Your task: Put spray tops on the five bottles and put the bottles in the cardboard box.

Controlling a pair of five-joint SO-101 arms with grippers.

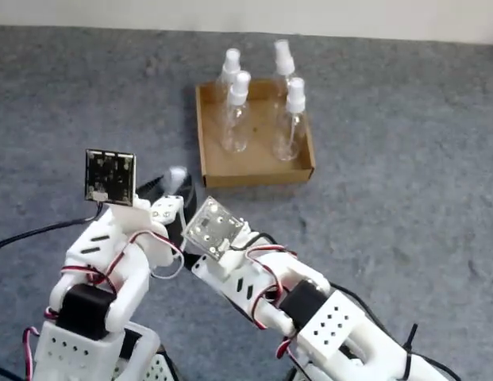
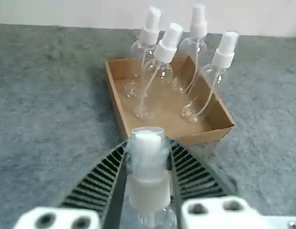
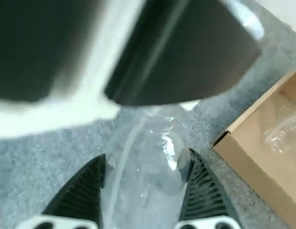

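In cardboard box (image 1: 256,170) 4 topped bottles (image 1: 235,127); L pincer (image 2: 148,149), R pincer (image 3: 146,158) grip 5th bottle (image 3: 143,186).

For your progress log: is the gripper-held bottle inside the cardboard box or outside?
Outside. The left gripper and right gripper hold the bottle short of the cardboard box.

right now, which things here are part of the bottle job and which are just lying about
Part of the job:
- cardboard box
- four capped bottles standing in it
- fifth bottle, held in the right gripper
- spray top at its neck, held in the left gripper

Just there:
- grey table cover
- black cable lying on it
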